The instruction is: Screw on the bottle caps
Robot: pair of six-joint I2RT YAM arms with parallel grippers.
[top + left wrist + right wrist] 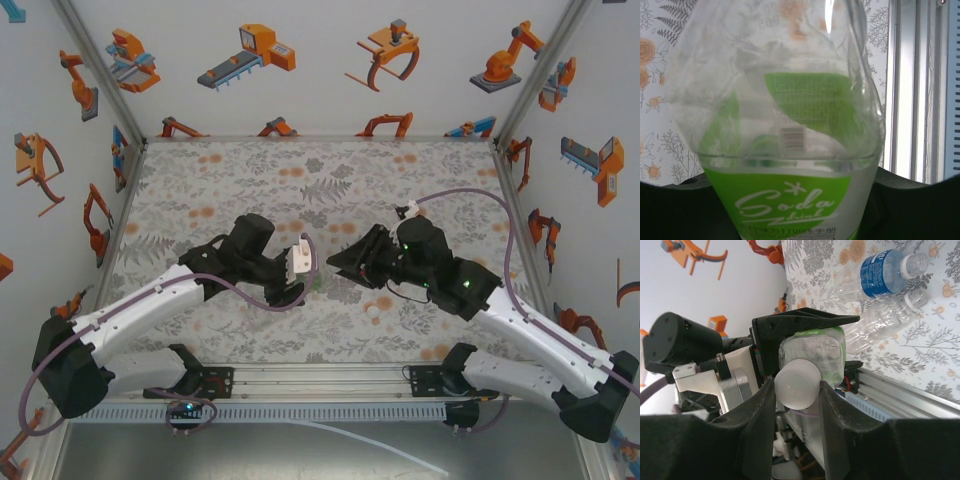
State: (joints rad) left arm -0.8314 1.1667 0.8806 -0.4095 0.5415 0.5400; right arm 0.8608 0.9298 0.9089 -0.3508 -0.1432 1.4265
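counter (220,180): a flowered sheet carrying the two bottles not in hand; the work itself goes on in the air above its middle, where both arms meet.
green bottle (790,125): off the counter, lying roughly level with its mouth turned toward the right arm. I judge it is held this way so the other arm can come at the neck head-on.
blue-labelled bottle (882,272): on its side on the counter, well apart from both tools. I cannot tell whether its cap is tight.
plain clear bottle (880,322): on its side just beside the blue-labelled bottle, with something white at its neck.
left tool (300,283): clamped round the body of the green bottle, serving as a vice so the bottle cannot spin under the twist.
right tool (797,390): narrow, one finger pressed to each side of the white cap, placed to turn it.
white cap (796,382): on the mouth of the green bottle, between the right tool's fingers. How far it is threaded I cannot tell.
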